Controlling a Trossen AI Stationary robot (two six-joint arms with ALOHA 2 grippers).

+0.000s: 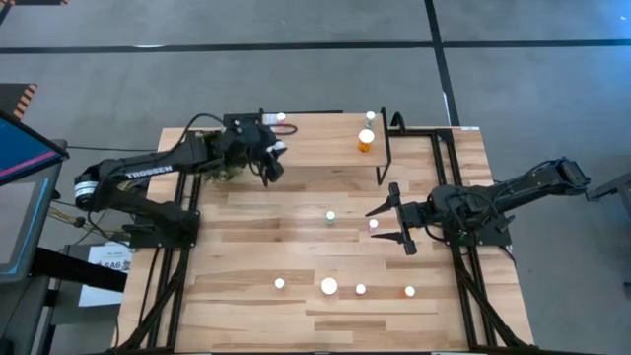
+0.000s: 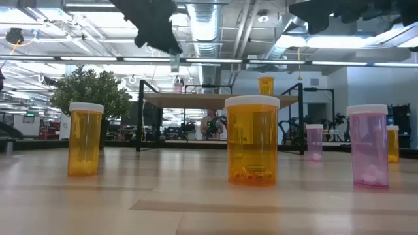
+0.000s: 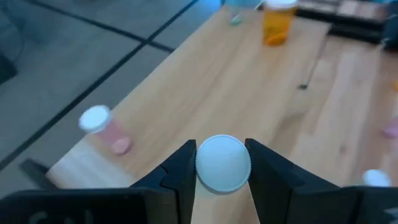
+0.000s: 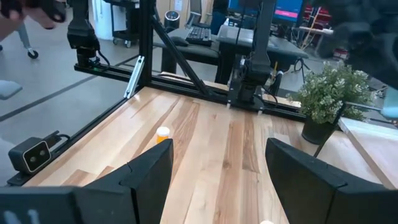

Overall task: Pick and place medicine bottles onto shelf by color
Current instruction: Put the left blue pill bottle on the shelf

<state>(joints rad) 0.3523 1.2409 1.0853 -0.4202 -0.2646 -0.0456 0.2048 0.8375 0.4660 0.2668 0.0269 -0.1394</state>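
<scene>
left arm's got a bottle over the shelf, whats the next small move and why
Probably lower it and let go beside the pink bottle. The left gripper is shut on a white-capped bottle above the shelf, near the end where the pink one stands; the orange bottle stands at the far end. The held bottle's body colour is hidden, so that spot is a guess. The right gripper waits open over the table.

Robotics lab, exposed ceiling ducts (image 2: 209,26), strip lights, black metal frames (image 4: 146,43), monitors (image 4: 283,11), wooden table (image 1: 296,316)
</scene>
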